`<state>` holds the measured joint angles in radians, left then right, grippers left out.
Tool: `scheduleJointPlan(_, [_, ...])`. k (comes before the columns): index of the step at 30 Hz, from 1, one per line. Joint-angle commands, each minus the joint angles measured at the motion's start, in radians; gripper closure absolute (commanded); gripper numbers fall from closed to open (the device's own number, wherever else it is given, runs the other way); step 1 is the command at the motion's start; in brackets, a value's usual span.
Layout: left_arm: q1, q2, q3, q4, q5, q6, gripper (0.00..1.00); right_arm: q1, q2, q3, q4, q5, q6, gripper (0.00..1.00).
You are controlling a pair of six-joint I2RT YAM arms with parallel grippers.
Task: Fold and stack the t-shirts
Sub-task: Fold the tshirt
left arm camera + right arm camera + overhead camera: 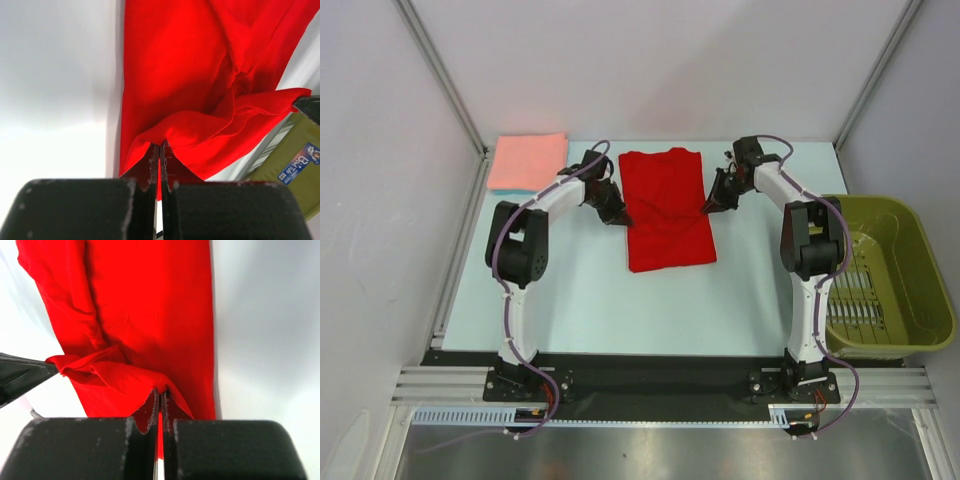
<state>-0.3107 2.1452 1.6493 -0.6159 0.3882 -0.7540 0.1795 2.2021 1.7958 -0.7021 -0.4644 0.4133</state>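
Note:
A bright red t-shirt lies lengthwise in the middle of the table, folded into a long strip. My left gripper is shut on its left edge, pinching a raised fold of red cloth. My right gripper is shut on the right edge, where the red cloth bunches at the fingertips. A salmon-pink t-shirt lies folded flat at the table's far left corner, away from both grippers.
An olive-green plastic basket stands at the right edge of the table, beside the right arm; it shows at the lower right of the left wrist view as the basket. White walls close in the table's back and sides.

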Motion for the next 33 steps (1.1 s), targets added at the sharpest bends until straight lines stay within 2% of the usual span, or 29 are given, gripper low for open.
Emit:
scheduleJointPlan(1, [0.012, 0.008, 0.037, -0.002, 0.014, 0.024, 1.00, -0.009, 0.013, 0.053, -0.007, -0.031, -0.010, 1.00])
scheduleJointPlan(9, [0.033, 0.039, 0.052, 0.011, 0.014, 0.018, 0.99, -0.025, 0.060, 0.097, -0.013, -0.040, -0.013, 1.00])
scheduleJointPlan(17, [0.038, 0.074, 0.121, 0.001, 0.032, 0.019, 0.88, -0.035, 0.091, 0.134, -0.017, -0.045, -0.007, 0.98])
scheduleJointPlan(20, [0.041, 0.082, 0.130, 0.001, 0.035, 0.022, 0.80, -0.037, 0.105, 0.160, -0.025, -0.042, -0.002, 0.91])
scheduleJointPlan(22, [0.042, 0.093, 0.171, -0.043, 0.000, 0.051, 0.70, -0.040, 0.125, 0.195, -0.033, -0.040, -0.005, 0.83])
scheduleJointPlan(26, [0.041, 0.047, 0.259, -0.149, -0.156, 0.145, 0.56, -0.051, 0.153, 0.318, -0.152, 0.044, -0.062, 0.54])
scheduleJointPlan(28, [0.035, -0.043, 0.241, -0.151, -0.228, 0.195, 0.46, -0.051, 0.140, 0.387, -0.265, 0.181, -0.117, 0.45])
scheduleJointPlan(29, [0.027, -0.073, 0.224, -0.144, -0.236, 0.215, 0.45, -0.046, 0.128, 0.392, -0.296, 0.222, -0.131, 0.40])
scheduleJointPlan(31, [-0.007, -0.129, 0.152, -0.108, -0.172, 0.265, 0.45, -0.017, 0.038, 0.293, -0.309, 0.239, -0.156, 0.39])
scheduleJointPlan(32, [-0.024, -0.177, 0.114, -0.084, -0.129, 0.271, 0.47, 0.001, 0.000, 0.224, -0.269, 0.221, -0.159, 0.39])
scheduleJointPlan(33, [-0.059, -0.197, 0.019, -0.050, -0.080, 0.266, 0.55, 0.017, -0.049, 0.161, -0.235, 0.195, -0.154, 0.40])
